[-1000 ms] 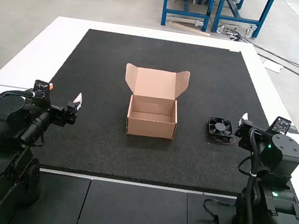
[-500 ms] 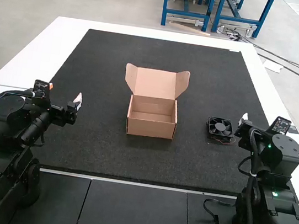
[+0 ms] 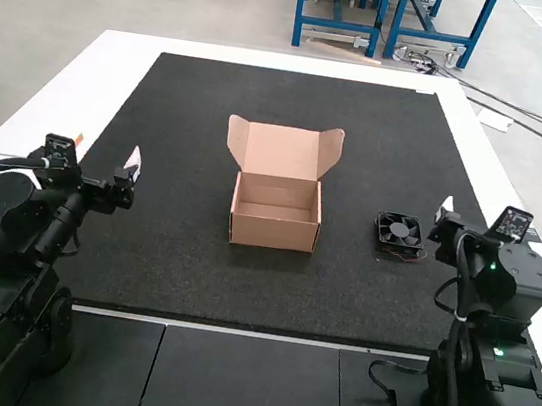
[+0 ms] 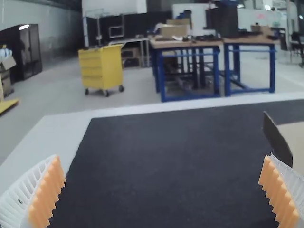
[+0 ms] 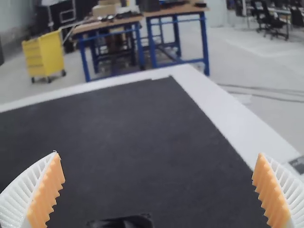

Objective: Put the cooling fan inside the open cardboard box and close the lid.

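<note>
On the black mat [image 3: 189, 282], the left gripper [image 3: 106, 152] and right gripper [image 5: 156, 156] both gaped empty, and a shallow pinch risked skidding the flat black square cooling fan [image 3: 399, 230] away.

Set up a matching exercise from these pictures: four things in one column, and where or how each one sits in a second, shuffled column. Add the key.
Things:
1. cooling fan
2. cardboard box
3. left gripper
4. right gripper

Places and states:
A. open, at the left edge of the mat
B. standing open at the mat's middle
C. lying flat on the mat, right of the cardboard box
D. open, just right of the cooling fan

Pairs: 1-C, 2-B, 3-A, 4-D
</note>
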